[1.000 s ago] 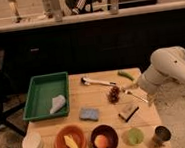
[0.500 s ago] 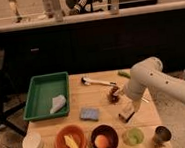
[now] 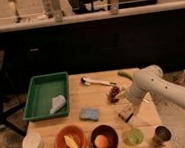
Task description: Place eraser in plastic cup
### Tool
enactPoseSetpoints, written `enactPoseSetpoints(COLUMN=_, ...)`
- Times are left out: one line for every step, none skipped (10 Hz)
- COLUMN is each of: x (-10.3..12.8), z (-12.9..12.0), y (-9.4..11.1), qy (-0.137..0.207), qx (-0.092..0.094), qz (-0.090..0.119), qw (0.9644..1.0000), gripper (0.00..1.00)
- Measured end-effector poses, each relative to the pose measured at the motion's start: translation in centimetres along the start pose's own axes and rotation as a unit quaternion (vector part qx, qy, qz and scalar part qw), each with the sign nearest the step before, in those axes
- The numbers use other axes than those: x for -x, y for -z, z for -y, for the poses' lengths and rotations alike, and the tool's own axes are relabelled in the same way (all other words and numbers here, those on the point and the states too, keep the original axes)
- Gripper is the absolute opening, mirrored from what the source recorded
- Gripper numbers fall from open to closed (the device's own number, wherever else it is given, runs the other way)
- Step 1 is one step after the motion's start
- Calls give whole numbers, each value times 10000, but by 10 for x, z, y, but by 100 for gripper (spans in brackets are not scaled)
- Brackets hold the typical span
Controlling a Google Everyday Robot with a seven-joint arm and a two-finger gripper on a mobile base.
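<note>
An arm (image 3: pixel 160 88) was seen reaching from the right over a table (image 3: pixel 96 95), its gripper (image 3: pixel 129 109) spread open just above the eraser (image 3: pixel 125 116), which lay flat near the cup (image 3: pixel 133 136) (nothing was gripped yet). An off-centre close could likely have nudged the eraser aside; the light cup might have been tipped at release.

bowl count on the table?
2. Orange bowl at the front edge, left of centre; dark bowl just right of it. Gripper is above the eraser, right side. None look hidden.
</note>
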Motion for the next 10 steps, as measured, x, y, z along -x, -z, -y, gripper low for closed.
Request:
enactPoseSetpoints(x=-4, z=-4, y=-6, qy=16, qx=-39, qz=90, qw=10000, gripper=80)
enactPoseSetpoints(x=-9, z=-9, y=-13, qy=21, qx=-52, qz=167, qw=9998, gripper=80)
enactPoseSetpoints(x=-14, z=-14, y=-20, qy=52, qx=1, qz=242, qw=9997, gripper=80)
enactPoseSetpoints(x=-17, z=-15, y=-25, qy=86, qx=54, qz=251, qw=9996, gripper=80)
enactPoseSetpoints(x=-20, z=-17, y=-29, qy=130, qx=153, qz=259, qw=9995, gripper=80)
enactPoseSetpoints(x=-24, z=-17, y=-32, qy=175, qx=215, qz=260, qw=9993, gripper=80)
enactPoseSetpoints(x=-27, z=-19, y=-33, qy=186, qx=264, qz=269, qw=9991, gripper=80)
enactPoseSetpoints(x=-31, z=-21, y=-35, qy=195, qx=297, qz=282, qw=9990, gripper=80)
enactPoseSetpoints(x=-35, z=-22, y=-36, qy=196, qx=321, qz=288, qw=9989, gripper=80)
enactPoseSetpoints(x=-39, z=-24, y=-37, qy=184, qx=353, qz=301, qw=9988, gripper=80)
